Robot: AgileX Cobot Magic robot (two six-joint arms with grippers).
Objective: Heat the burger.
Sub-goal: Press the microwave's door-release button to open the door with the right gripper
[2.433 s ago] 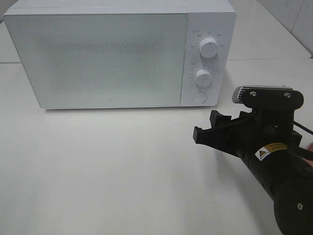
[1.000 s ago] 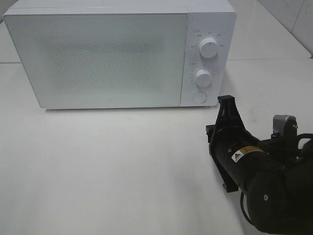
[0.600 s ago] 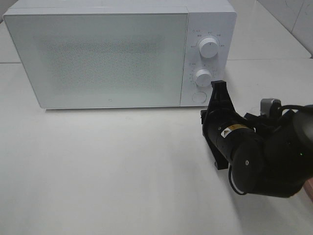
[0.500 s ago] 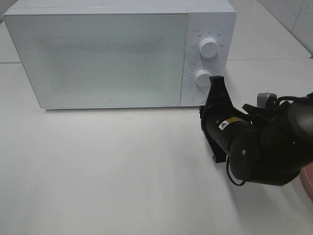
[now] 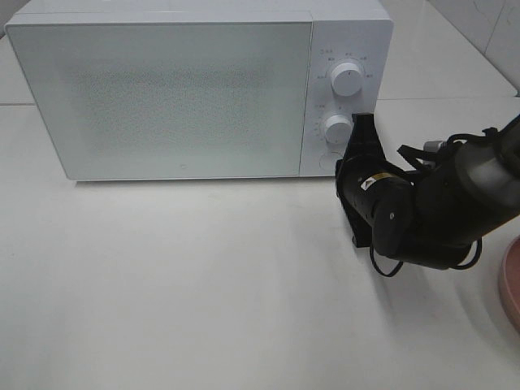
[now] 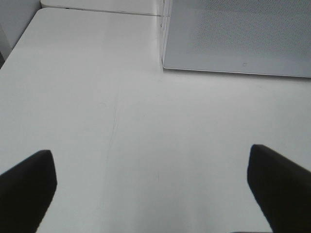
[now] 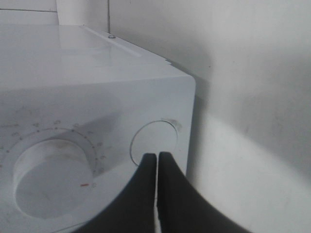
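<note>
The left gripper [image 6: 150, 155] hangs over the bare table [image 5: 203, 284], near the microwave's [image 5: 162, 24] left corner. Its fingers are spread wide and hold nothing.

The microwave stands at the far side with its frosted door [image 5: 162, 97] shut. On the panel right of the door are two dials, the upper [image 5: 347, 79] and the lower [image 5: 336, 127]. Below the lower one is a round button [image 7: 155, 138].

The right gripper [image 7: 157, 158] has its fingers pressed together into one blunt point. That point sits at the button's lower edge, touching it or just short of it; I cannot tell which. It carries nothing.

At the far right, near side, only the rim of a pink plate [image 5: 512, 284] shows. The burger is in no view. It may be on the unseen part of the plate or behind the frosted door, and the pictures do not settle that.

The step in hand looks like pressing the button, most likely the door release, so this is an early stage of the task. The next move calls for a short, straight push into the panel. The tips should shift a little toward the button's centre so they do not slide off its edge. After that the arm should back away to leave the door room to swing.
</note>
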